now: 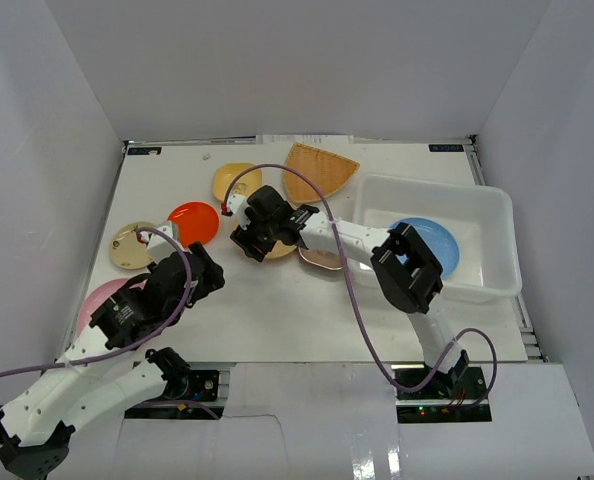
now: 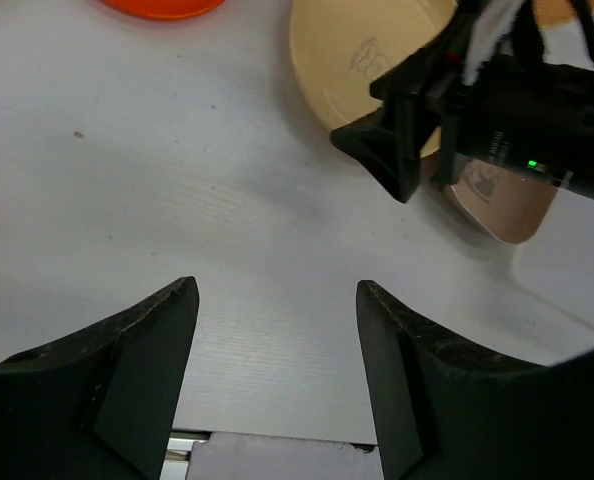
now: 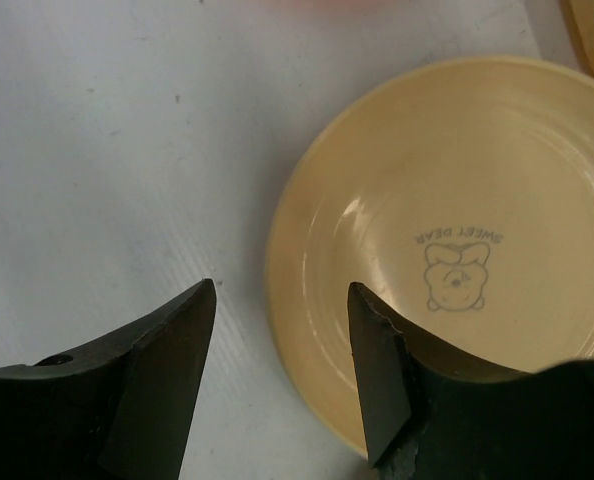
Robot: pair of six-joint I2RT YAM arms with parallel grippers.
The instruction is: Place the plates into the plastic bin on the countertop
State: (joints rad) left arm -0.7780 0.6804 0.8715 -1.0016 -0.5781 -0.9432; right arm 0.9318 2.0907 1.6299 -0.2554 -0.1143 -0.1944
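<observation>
Nearest: left gripper (image 2: 277, 290) spread, empty, over bare countertop (image 2: 177, 180). Beyond: right gripper (image 3: 281, 295) spread, closer arm, cream plate (image 3: 457, 250) rim between fingers, plate body off to one side. Farther: plastic bin (image 1: 497, 215) well apart, blue plate (image 1: 432, 245) inside.

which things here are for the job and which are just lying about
job: bin, blue plate, red plate, pink plate, cream plate, tan plate, yellow plate, woven plate, brown plate
not job: purple cable, white walls
</observation>
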